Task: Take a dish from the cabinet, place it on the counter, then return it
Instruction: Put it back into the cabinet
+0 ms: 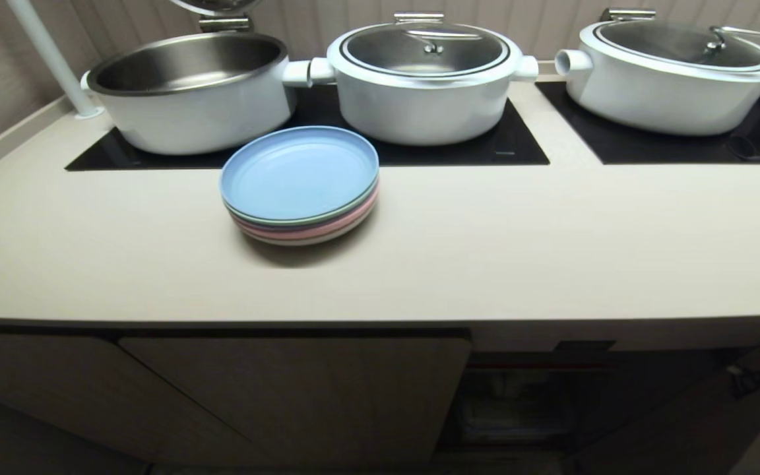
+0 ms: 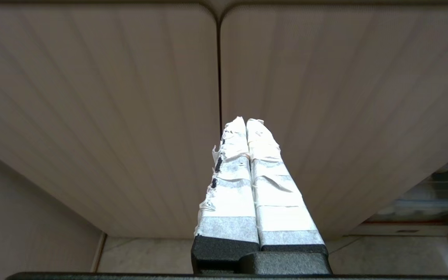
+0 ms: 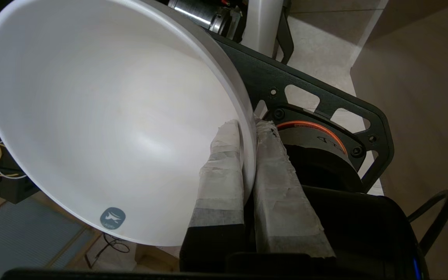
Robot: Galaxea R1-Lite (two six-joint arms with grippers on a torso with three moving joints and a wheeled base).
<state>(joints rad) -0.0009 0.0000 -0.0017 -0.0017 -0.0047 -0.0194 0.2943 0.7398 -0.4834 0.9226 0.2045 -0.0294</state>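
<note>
1. Head view. The counter point(image 1: 459, 264): a long cream worktop with black hob panels point(image 1: 419, 148) set in at the back. On it stand three white pots point(image 1: 423, 82) and a stack of flat plates point(image 1: 301, 185), pale blue on top, near the middle. No bowl stands on it, and neither arm shows here. Below the front edge is the cabinet point(image 1: 287, 389), its beige door closed on the left, with a dark open bay point(image 1: 518, 402) to the right.

2. Left wrist view. The left gripper point(image 2: 246, 124): taped fingers pressed together, nothing between them, pointing at the seam between two ribbed cabinet doors point(image 2: 344, 97). Parked, taking no part.

3. Right wrist view. The right gripper point(image 3: 247, 128): clamped narrow on the wall of the dish point(image 3: 103, 116), one taped finger point(image 3: 224, 171) inside the rim, the other outside. The dish is held in the air over the robot's own black base frame point(image 3: 325, 101) and the floor, clear of both cabinet and counter.

4. The dish: a plain white bowl, round and deep, smooth and bare inside, with a small grey sticker point(image 3: 112, 218) near the rim. It is tilted, its mouth turned toward the camera. The foot is hidden.

5. Step in hand, by judgement: the dish is out of the cabinet and in carry, not yet set down.

6. Next move, by judgement: raise the dish above the counter's front edge, level it, and lower it onto bare worktop away from the plates before loosening the pinch.
</note>
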